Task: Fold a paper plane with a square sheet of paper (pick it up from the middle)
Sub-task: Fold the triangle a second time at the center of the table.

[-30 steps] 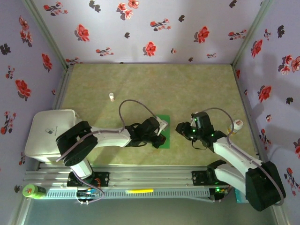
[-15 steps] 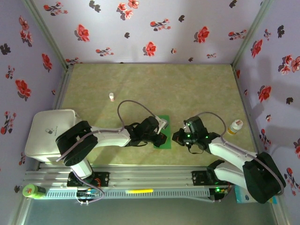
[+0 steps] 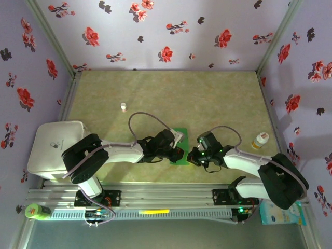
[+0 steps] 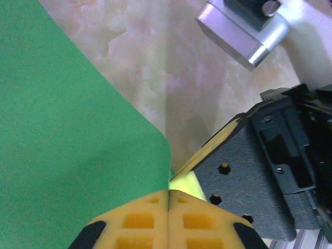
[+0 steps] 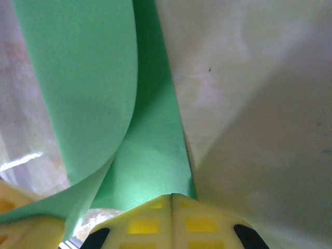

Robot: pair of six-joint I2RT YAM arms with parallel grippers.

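At the near middle of the table, the square sheet of paper (image 3: 182, 135) lies partly folded, long axis near-to-far; the left gripper (image 3: 175, 153) and right gripper (image 3: 191, 155), each with fingers pressed together, meet at its near-right corner, apparently pressing rather than pinching

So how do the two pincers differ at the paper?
Left pincer sits over the paper, reaching in from the left; right pincer meets its right edge from the other side. By the left a layer curls up; by the right the sheet lies flat. Both are shut.
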